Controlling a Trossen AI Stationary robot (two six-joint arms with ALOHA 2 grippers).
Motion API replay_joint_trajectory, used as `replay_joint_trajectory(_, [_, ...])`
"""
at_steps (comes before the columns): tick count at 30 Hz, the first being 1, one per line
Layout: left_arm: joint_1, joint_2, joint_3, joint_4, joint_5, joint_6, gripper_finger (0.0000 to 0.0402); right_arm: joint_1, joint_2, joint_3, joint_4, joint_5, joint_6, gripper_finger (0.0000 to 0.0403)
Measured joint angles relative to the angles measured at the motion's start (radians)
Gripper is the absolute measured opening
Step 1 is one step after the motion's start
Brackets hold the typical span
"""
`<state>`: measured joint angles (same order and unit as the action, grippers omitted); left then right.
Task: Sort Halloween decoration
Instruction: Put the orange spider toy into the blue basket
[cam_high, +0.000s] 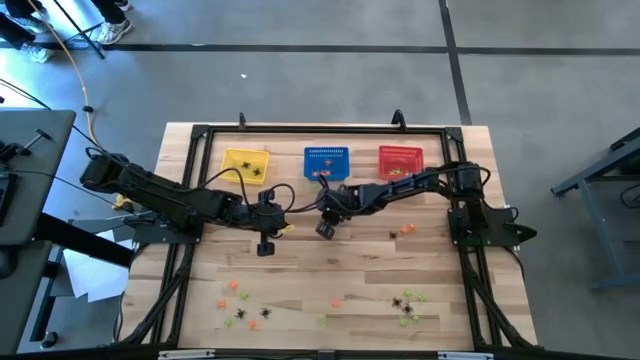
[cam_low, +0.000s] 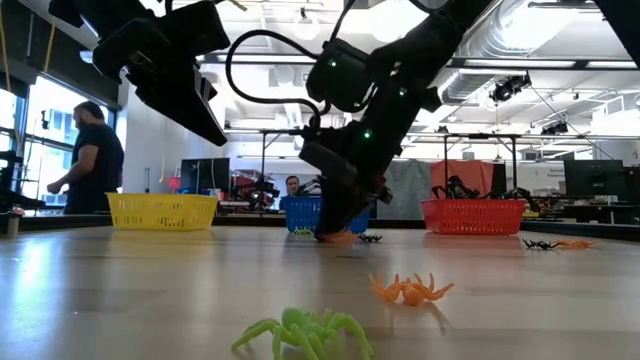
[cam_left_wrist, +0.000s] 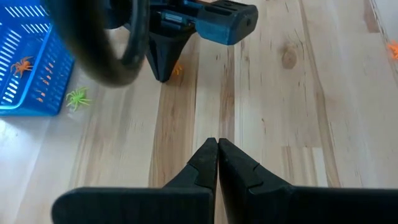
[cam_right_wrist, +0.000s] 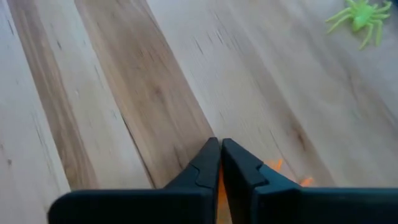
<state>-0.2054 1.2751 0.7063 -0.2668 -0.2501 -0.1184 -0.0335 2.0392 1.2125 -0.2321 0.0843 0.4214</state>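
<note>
The table (cam_high: 300, 275) is pale wood planks. Along its far edge sit a yellow basket (cam_high: 246, 164), a blue basket (cam_high: 326, 163) and a red basket (cam_high: 400, 160). Small spiders lie scattered near the front edge: an orange and black cluster (cam_high: 243, 303) toward the front left corner, green and black ones (cam_high: 408, 303) toward the front right, orange ones (cam_high: 406, 230) mid-table on the right.

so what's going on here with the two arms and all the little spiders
The right gripper is down on the table in front of the blue basket and has shut on an orange spider. The left gripper hangs shut and empty beside it. Many more spiders lie scattered along the table's near edge, and a few already sit in the yellow basket and red basket.
</note>
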Motion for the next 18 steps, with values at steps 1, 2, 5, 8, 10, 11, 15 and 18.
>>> replay_joint_trajectory(1, [0.0, 0.0, 0.0, 0.0, 0.0, 0.0, 0.0, -0.002, 0.0, 0.0, 0.001, -0.013, 0.0, 0.0004])
replay_joint_trajectory(2, [0.0, 0.0, 0.0, 0.0, 0.0, 0.0, 0.0, -0.002, -0.002, 0.0, 0.004, -0.02, 0.0, 0.0003])
replay_joint_trajectory(5, [0.0, 0.0, 0.0, 0.0, 0.0, 0.0, 0.0, -0.002, -0.01, 0.0, 0.006, -0.025, 0.004, 0.0002])
replay_joint_trajectory(8, [0.0, 0.0, 0.0, 0.0, 0.0, 0.0, 0.0, -0.002, -0.025, -0.003, -0.003, -0.031, 0.0, 0.0001])
replay_joint_trajectory(10, [0.0, 0.0, 0.0, -0.003, 0.0, 0.0, 0.0, 0.0, -0.044, -0.005, -0.024, -0.054, 0.0, 0.0001])
replay_joint_trajectory(11, [0.0, 0.0, 0.0, -0.004, 0.0, 0.0, 0.0, 0.001, -0.055, -0.007, -0.036, -0.064, 0.0, 0.0001])
replay_joint_trajectory(15, [0.0, 0.0, 0.0, -0.007, 0.0, 0.0, 0.0, 0.002, -0.122, -0.006, -0.036, -0.06, -0.003, 0.0])
replay_joint_trajectory(18, [0.0, 0.0, 0.0, -0.006, 0.0, 0.007, 0.0, 0.0, -0.166, -0.005, -0.032, -0.049, -0.015, 0.0])
